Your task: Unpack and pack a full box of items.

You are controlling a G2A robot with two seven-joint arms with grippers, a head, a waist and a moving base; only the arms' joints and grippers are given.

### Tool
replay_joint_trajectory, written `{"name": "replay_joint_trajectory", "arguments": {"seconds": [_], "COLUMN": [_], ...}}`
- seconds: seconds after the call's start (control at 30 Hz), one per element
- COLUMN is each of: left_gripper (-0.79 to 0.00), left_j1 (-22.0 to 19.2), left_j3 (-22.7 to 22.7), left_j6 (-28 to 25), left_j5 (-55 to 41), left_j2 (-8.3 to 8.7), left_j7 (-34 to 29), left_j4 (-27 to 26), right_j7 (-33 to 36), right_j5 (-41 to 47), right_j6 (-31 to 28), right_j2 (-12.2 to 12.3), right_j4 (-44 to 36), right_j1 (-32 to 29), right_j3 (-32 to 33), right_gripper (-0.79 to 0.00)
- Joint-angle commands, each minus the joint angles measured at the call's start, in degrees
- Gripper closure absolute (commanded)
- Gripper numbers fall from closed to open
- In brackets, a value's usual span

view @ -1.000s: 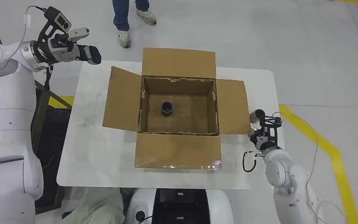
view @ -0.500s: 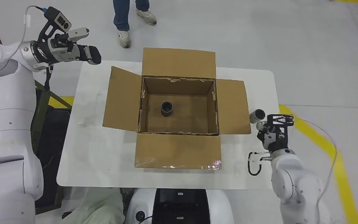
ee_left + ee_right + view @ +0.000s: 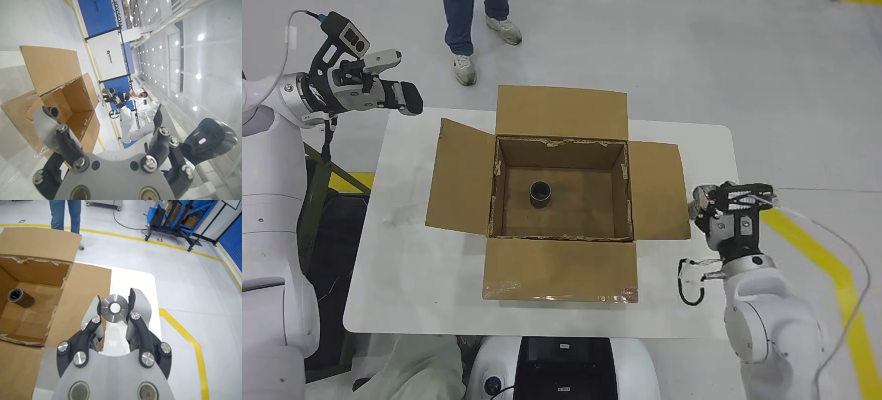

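An open cardboard box (image 3: pixel 457 190) (image 3: pixel 85 291) (image 3: pixel 51 64) stands mid-table with all flaps folded out. Inside it on the floor sits a dark hollow cylinder (image 3: pixel 540 192) (image 3: pixel 20 298) (image 3: pixel 54 111). My right gripper (image 3: pixel 729 200) (image 3: pixel 114 306) is just off the box's right flap, shut on a silver metal cylinder (image 3: pixel 114 308) with a centre hole, both pads against its rim. My left gripper (image 3: pixel 407 95) (image 3: pixel 102 113) hangs open and holds nothing above the table's far left corner.
The white table (image 3: pixel 407 260) has bare room left of the box and a narrow strip (image 3: pixel 140 285) on its right. A person's legs (image 3: pixel 472 30) stand on the floor beyond the far edge. Yellow floor tape (image 3: pixel 812 250) runs past the right side.
My right gripper has risen, gripping the silver cylinder that stood beside the right flap. The left arm has not moved.
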Motion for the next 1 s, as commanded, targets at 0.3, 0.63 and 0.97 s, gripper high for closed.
{"name": "replay_joint_trajectory", "arguments": {"seconds": [0.3,0.63,0.97], "left_gripper": [-0.785,-0.785,-0.785], "left_j1": [0.0,0.0,0.0], "left_j3": [0.0,0.0,0.0], "left_j6": [0.0,0.0,0.0], "left_j5": [0.0,0.0,0.0], "left_j2": [0.0,0.0,0.0], "left_j7": [0.0,0.0,0.0], "left_j4": [0.0,0.0,0.0], "right_j7": [2.52,5.57,7.13], "right_j5": [-1.67,0.77,3.4], "right_j6": [-3.34,-3.55,-2.66], "right_j2": [-0.89,-2.28,-3.65], "right_j4": [4.38,11.46,19.16], "right_j1": [11.48,20.14,26.51], "right_j3": [-13.15,-21.77,-26.6], "right_gripper": [0.0,0.0,0.0]}}
